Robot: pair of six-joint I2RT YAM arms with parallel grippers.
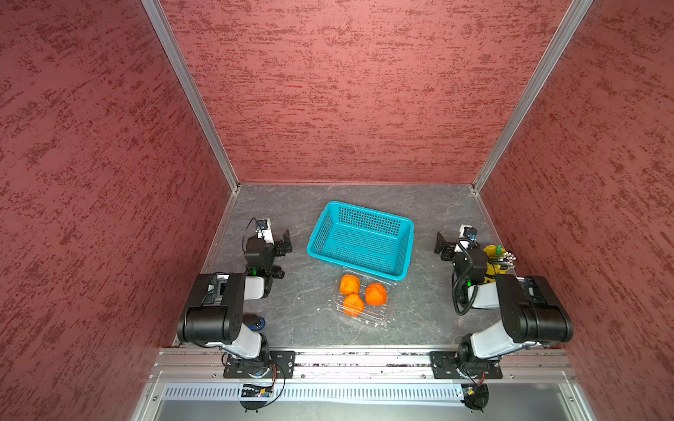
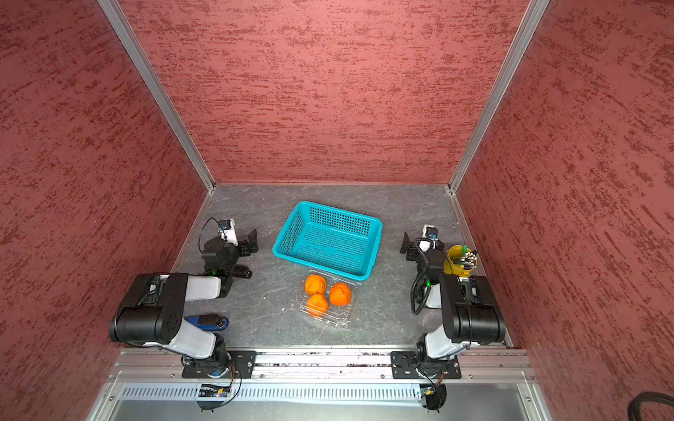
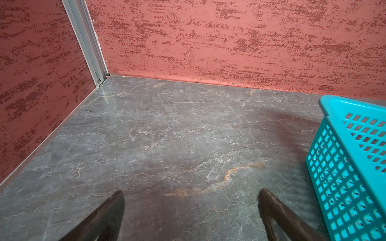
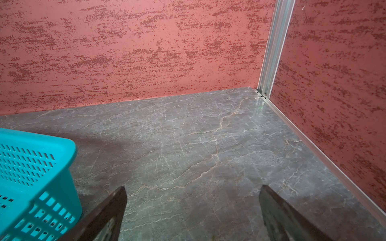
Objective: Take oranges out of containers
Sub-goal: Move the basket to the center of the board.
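Our left gripper (image 1: 285, 243) and right gripper (image 1: 440, 247) stood wide open and empty either side of the teal basket (image 1: 407, 251); the three oranges (image 1: 359, 294) sat in the clear container (image 1: 381, 318) just beside it, back toward our bases and between the arms, neither clearly closer.

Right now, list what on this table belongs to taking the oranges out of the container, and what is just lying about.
For the job: three bright orange, lumpy round oranges; clear ribbed plastic clamshell container holding them.
Lying about: teal perforated plastic basket, empty; yellow cup of pens; blue and black object.
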